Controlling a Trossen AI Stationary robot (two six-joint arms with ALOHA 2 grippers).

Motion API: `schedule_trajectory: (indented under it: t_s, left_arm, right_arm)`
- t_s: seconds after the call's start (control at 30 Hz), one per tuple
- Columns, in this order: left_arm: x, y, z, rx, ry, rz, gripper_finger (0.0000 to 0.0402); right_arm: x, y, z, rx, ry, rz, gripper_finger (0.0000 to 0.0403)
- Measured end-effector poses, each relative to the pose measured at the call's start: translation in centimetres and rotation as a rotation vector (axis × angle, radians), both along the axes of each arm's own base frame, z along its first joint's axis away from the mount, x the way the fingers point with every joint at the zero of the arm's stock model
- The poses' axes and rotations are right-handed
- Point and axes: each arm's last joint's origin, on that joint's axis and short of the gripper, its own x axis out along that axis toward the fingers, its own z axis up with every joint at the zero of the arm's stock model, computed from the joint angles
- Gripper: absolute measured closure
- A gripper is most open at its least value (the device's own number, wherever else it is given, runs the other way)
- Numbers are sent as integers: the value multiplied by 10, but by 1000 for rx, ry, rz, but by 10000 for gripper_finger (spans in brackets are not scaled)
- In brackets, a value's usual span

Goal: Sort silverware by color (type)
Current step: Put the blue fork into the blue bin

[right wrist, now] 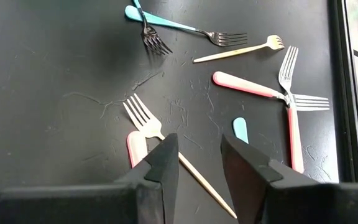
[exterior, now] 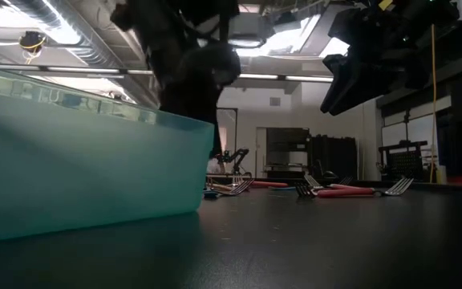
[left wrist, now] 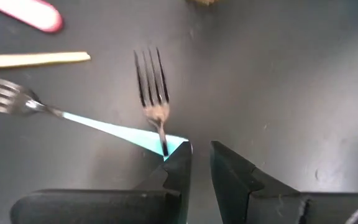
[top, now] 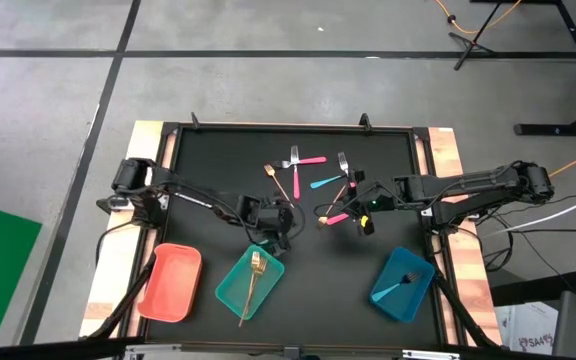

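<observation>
2 dark arms, blk cables

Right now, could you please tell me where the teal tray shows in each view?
High: teal tray, bottom centre, gold fork inside.
Low: teal tray's wall fills the left.
Left wrist: not in it.
Right wrist: not in it.
Shared landmark: the black table top.
</observation>
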Motion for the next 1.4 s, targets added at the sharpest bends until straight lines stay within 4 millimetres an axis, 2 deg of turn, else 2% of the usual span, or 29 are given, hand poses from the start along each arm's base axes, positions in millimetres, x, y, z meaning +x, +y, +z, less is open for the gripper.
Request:
schedule_trajectory:
  t_s: [0.2, 0.33, 0.7, 1.27, 1.4]
  left_arm:
    - [4, 3, -24, -34, 78, -14, 349]
    - [4, 5, -31, -31, 107, -6, 349]
    - [-2, 12, -33, -20, 180, 15, 349]
    - [-2, 12, -30, -56, 164, 11, 349]
    - [6, 17, -21, -59, 129, 18, 349]
  right_arm:
    - [0, 0, 0, 0, 0, 0, 290]
    - [0, 0, 0, 0, 0, 0, 290]
    - [0, 0, 0, 0, -2, 0, 290]
    - [0, 0, 0, 0, -3, 0, 290]
    - [0, 0, 0, 0, -3, 0, 290]
